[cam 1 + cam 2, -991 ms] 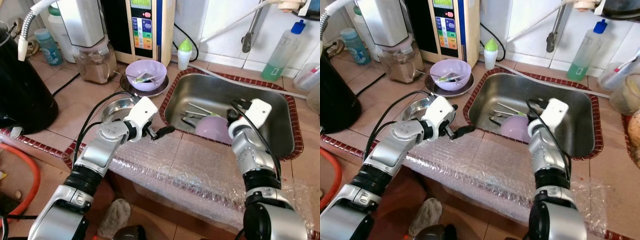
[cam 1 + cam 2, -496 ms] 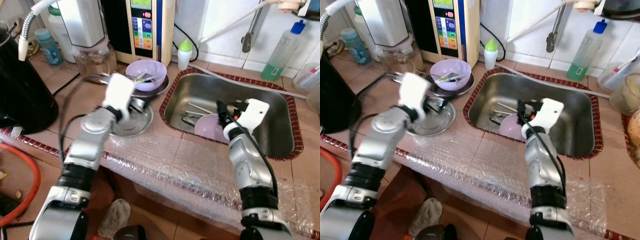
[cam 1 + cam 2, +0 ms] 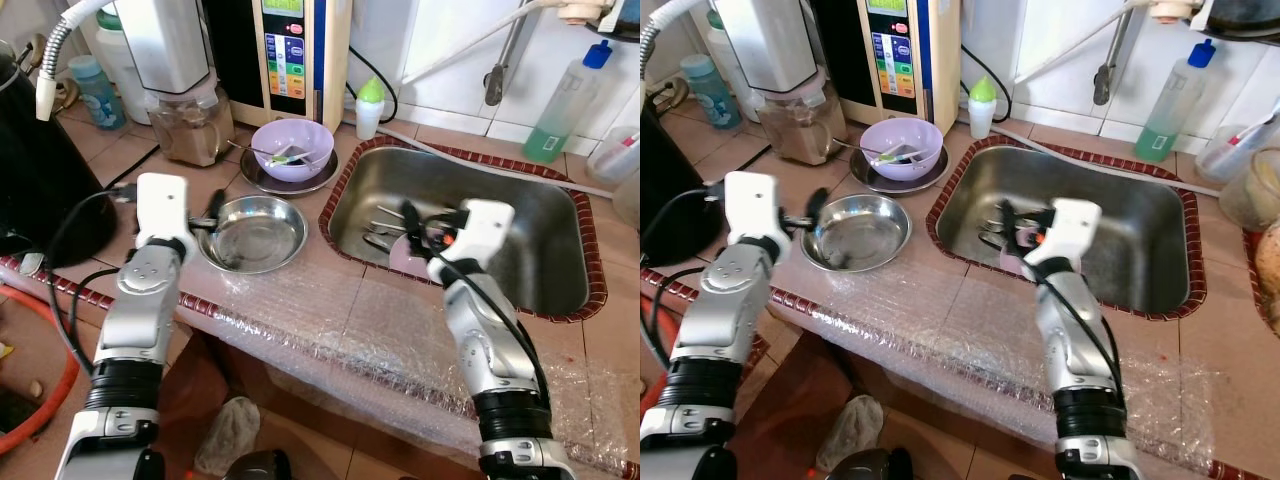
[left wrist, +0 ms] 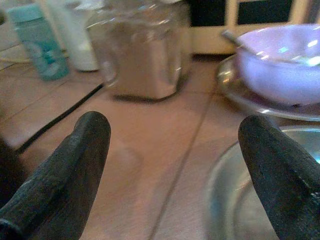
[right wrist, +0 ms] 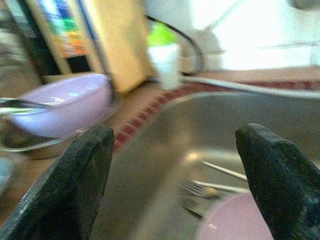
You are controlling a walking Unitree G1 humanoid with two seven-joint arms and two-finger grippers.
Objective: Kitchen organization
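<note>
Bubble wrap (image 3: 400,330) covered the near edge of the tiled counter. Beyond it, the left gripper (image 3: 212,212) hovered with fingers spread and empty beside the steel dish (image 3: 255,232). The right gripper (image 3: 418,227) hung wide open and empty over the sink (image 3: 540,290), above cutlery (image 3: 385,232) and a purple bowl (image 5: 235,220). Farther back, another purple bowl (image 3: 292,148) held utensils. Sorting looked barely begun.
</note>
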